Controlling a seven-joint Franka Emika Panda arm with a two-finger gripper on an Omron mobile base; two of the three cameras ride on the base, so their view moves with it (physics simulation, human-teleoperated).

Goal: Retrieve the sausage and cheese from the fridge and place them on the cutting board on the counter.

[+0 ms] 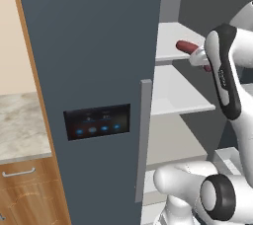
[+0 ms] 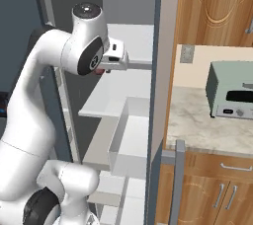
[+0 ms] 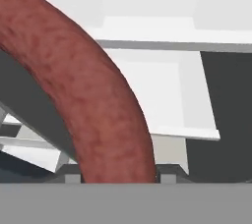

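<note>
- We see the fridge [image 1: 89, 71] with its right side open, white shelves [image 1: 180, 93] exposed.
- The gripper [image 1: 201, 57] pinches the sausage [image 1: 187, 47] in front of the upper shelf.
- We see the sausage's long axis running sideways, its free rounded end pointing left in the left base view.

White glossy arm [image 2: 29, 120], dark joint caps, rounded links.

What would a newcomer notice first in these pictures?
The reddish-brown sausage comes first: in the hand view it curves up from between the gripper's fingertips, which are shut on it. In the left base view it sticks out beside the white arm, level with an upper shelf of the open fridge.
</note>
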